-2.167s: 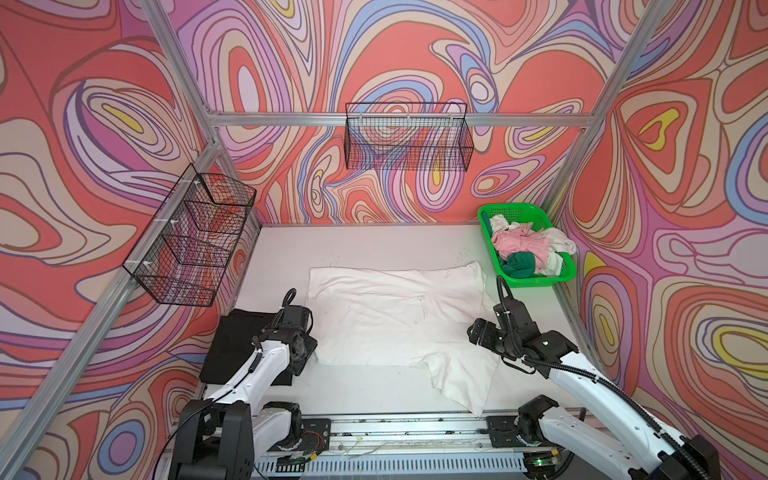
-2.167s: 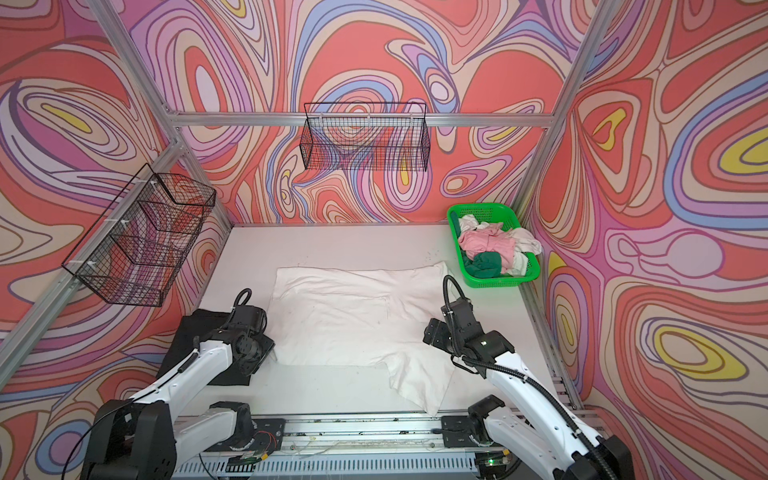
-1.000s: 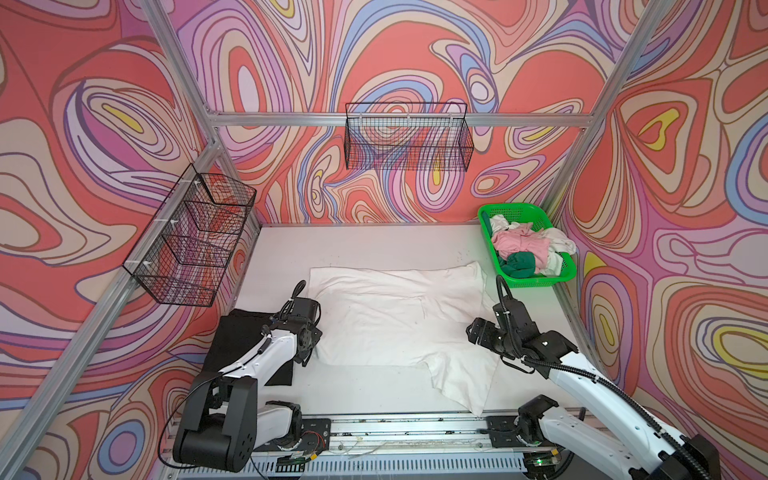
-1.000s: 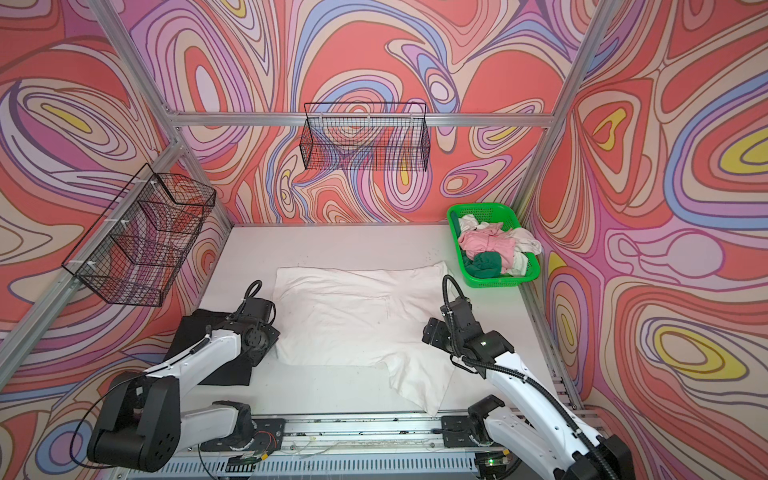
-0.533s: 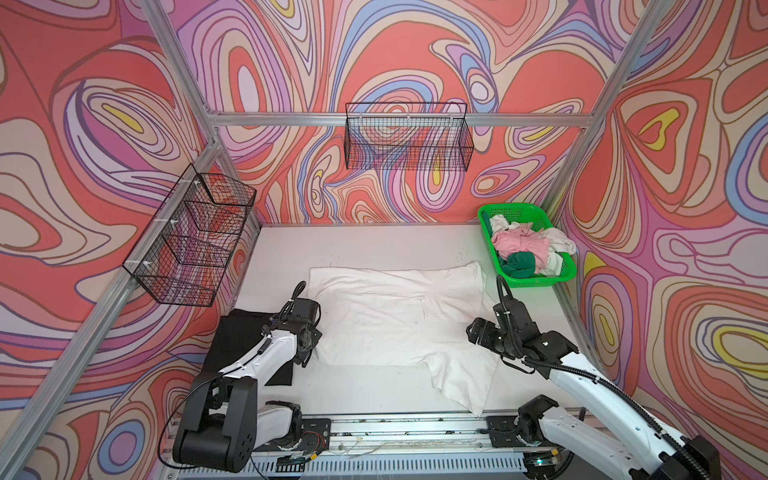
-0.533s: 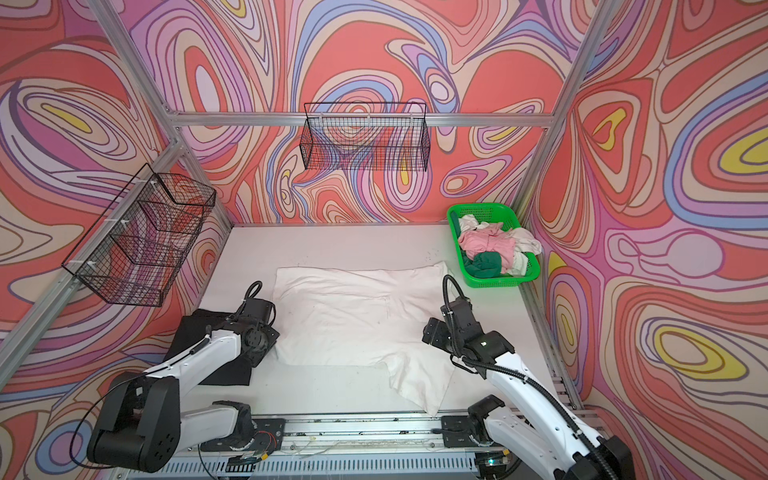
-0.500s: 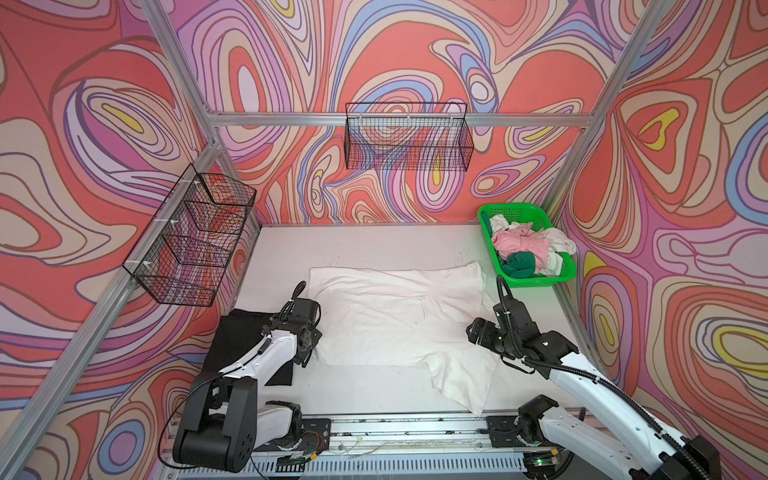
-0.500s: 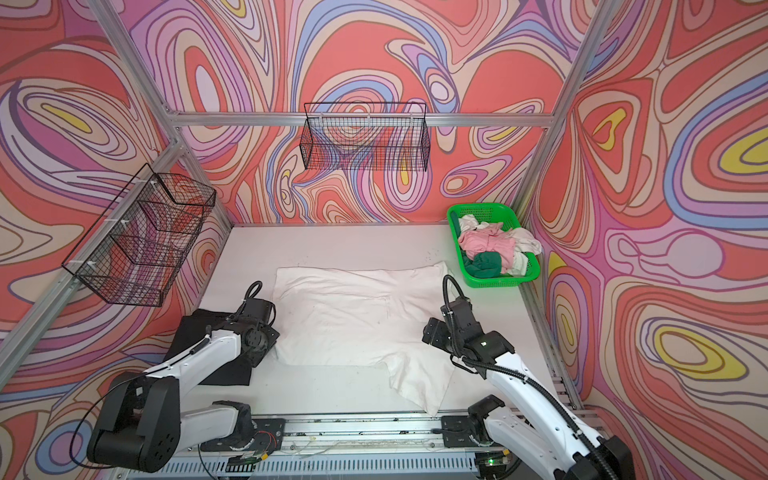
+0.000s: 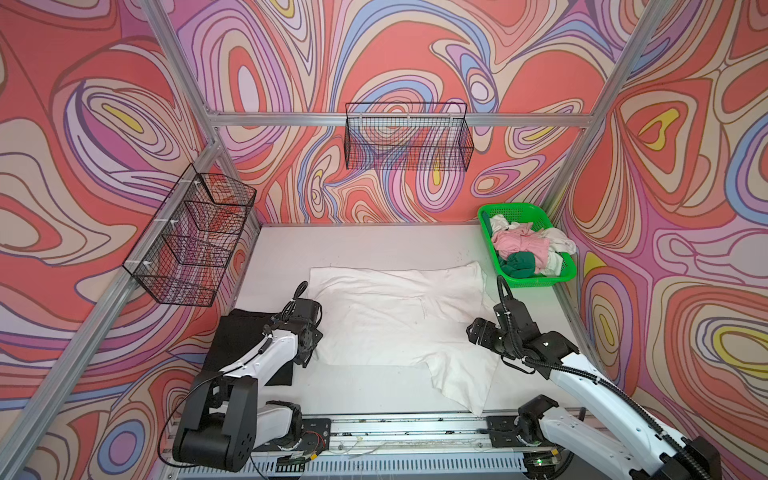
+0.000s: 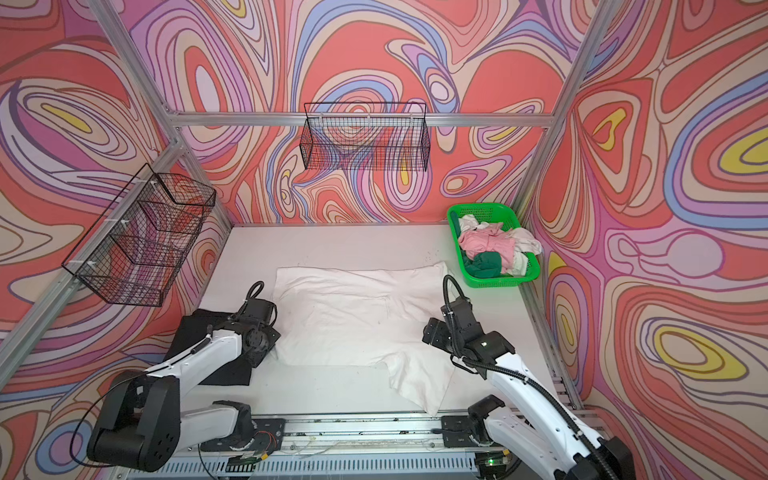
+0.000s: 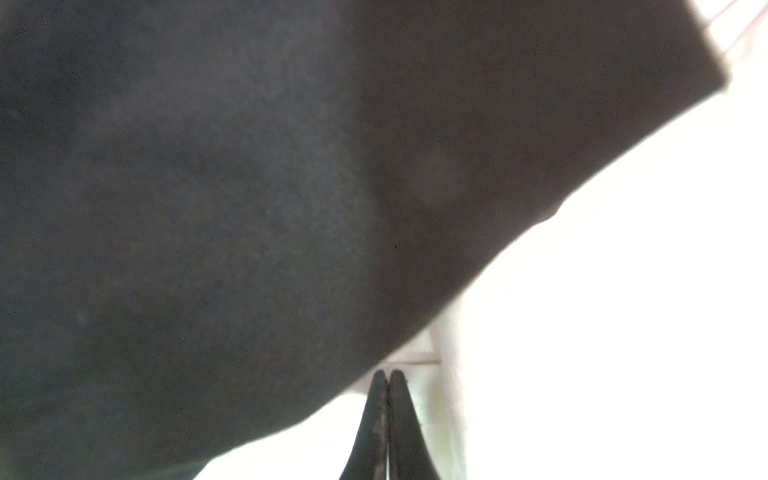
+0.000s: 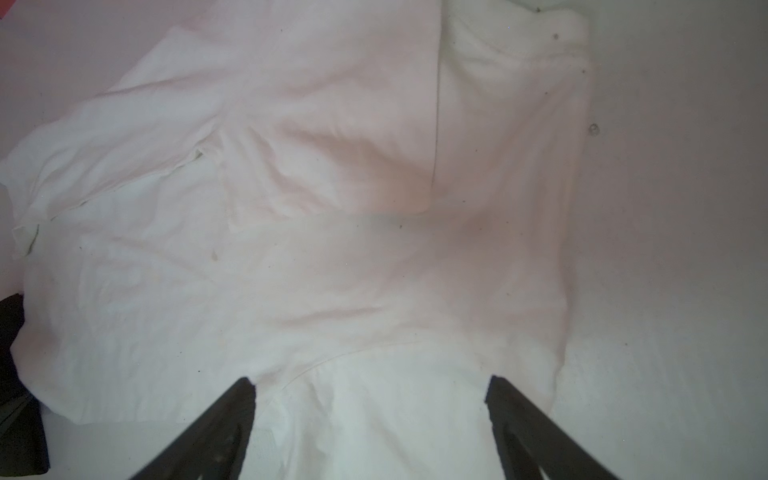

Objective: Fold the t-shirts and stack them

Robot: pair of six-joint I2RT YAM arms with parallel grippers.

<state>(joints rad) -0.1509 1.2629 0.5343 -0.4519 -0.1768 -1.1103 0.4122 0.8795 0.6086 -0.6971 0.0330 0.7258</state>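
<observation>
A large off-white t-shirt [image 9: 395,316] [image 10: 357,316] [image 12: 332,249] lies spread flat in the middle of the table in both top views. One sleeve points toward the front rail. A folded black t-shirt [image 9: 239,332] [image 11: 208,208] lies to its left. My left gripper [image 9: 311,356] [image 11: 387,374] points down at the off-white shirt's near left corner, between the two shirts. It is shut, tips pressed together; whether cloth is pinched does not show. My right gripper [image 9: 473,332] [image 12: 370,381] stands open just above the shirt's right side by the sleeve, holding nothing.
A green lattice basket [image 9: 536,284] at the back right holds crumpled pink [image 9: 519,245], dark green [image 9: 519,264] and white [image 9: 555,241] shirts. Black wire baskets hang on the back wall [image 9: 409,141] and left wall [image 9: 191,241]. A metal rail [image 9: 395,428] runs along the front edge.
My left gripper shifted slightly at the off-white shirt's near left corner, then closed its jaws there. The right arm has not moved.
</observation>
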